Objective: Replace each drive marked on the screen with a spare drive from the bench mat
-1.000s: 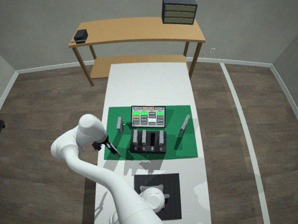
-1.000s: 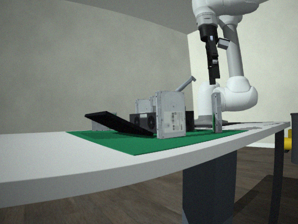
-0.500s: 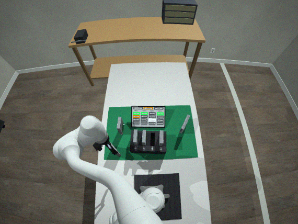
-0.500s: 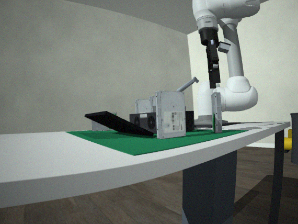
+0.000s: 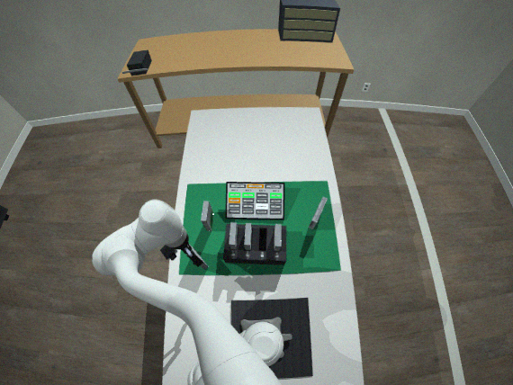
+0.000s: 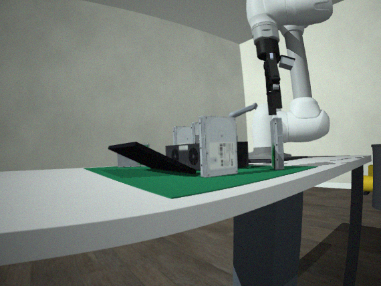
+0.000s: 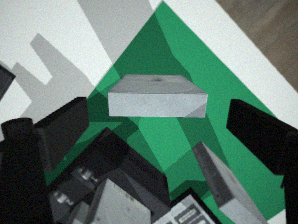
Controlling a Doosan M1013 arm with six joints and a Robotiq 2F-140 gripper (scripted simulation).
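"Top view, quick: green mat?"
"On the white table. Dock near, screen just beyond."
"Bays?"
"Drives in three; third from left empty."
"Loose drives?"
"Left drive left of screen, right drive right, slanting."
"Pincer?"
"Near left, over mat."
"Screen colours?"
"Green, orange, one white cell, third column."
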